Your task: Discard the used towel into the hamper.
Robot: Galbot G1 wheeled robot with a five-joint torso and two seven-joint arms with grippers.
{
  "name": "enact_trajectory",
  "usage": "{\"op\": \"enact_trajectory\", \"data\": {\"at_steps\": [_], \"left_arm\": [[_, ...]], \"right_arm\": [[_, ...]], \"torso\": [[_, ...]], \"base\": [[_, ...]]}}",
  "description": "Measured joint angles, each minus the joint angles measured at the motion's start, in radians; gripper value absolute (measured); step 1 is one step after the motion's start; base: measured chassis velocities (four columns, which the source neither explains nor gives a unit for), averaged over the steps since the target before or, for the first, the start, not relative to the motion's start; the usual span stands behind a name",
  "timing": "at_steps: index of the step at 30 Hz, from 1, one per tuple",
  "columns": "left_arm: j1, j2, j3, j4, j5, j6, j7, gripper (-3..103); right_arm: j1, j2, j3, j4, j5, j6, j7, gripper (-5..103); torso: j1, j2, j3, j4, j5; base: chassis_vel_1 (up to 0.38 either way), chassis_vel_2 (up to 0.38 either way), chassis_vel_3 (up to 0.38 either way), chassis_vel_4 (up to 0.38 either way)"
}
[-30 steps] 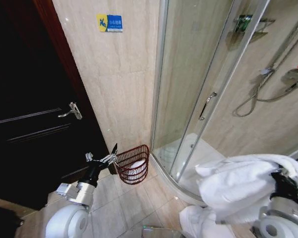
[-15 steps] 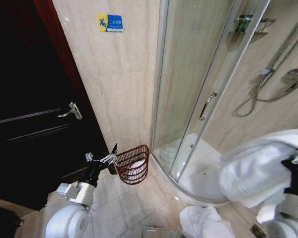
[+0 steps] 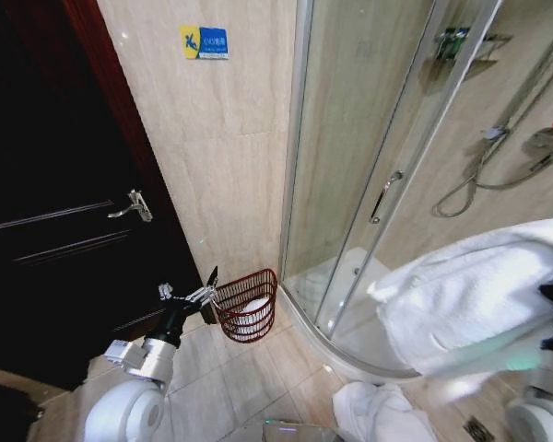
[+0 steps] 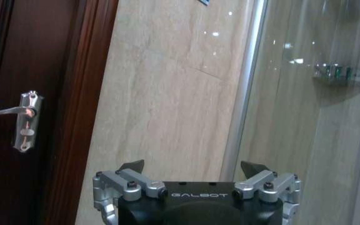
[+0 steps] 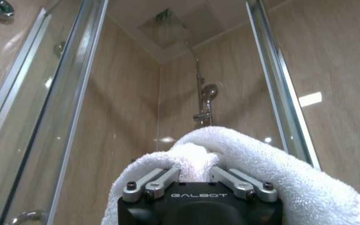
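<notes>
A big white towel point(image 3: 465, 304) hangs in the air at the right, in front of the shower's curved base. My right gripper point(image 5: 196, 165) is shut on a fold of the towel point(image 5: 230, 145), which drapes over both fingers. The hamper point(image 3: 232, 320), a small reddish-brown wire basket, stands on the floor against the tiled wall beside the shower enclosure, with something white inside it. My left gripper point(image 3: 192, 295) waits just left of the hamper's rim. In the left wrist view the left gripper point(image 4: 192, 167) is open and holds nothing.
The glass shower door point(image 3: 387, 184) with its handle stands between towel and hamper. A dark wooden door point(image 3: 55, 212) with a lever handle is on the left. Another white towel point(image 3: 378, 414) lies crumpled on the floor at the bottom.
The right arm has swung the towel: first out to the right, then up and back leftward, so it now spreads wider. The left arm and the hamper have not moved.
</notes>
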Motion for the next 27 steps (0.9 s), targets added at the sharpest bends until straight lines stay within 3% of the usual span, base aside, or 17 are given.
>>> {"op": "enact_trajectory", "data": {"at_steps": [14, 27], "left_arm": [[0.0, 0.0, 0.0, 0.0, 0.0, 0.0, 0.0, 100], [0.001, 0.0, 0.0, 0.0, 0.0, 0.0, 0.0, 100]], "right_arm": [[0.026, -0.023, 0.002, -0.002, -0.02, 0.024, -0.013, 5], [0.065, -0.029, -0.019, -0.003, -0.056, 0.066, -0.039, 5]], "torso": [[0.0, 0.0, 0.0, 0.0002, -0.0001], [-0.001, 0.001, 0.0, 0.0003, -0.0002]], "base": [[0.003, -0.005, -0.005, 0.003], [0.154, -0.138, -0.15, 0.152]]}}
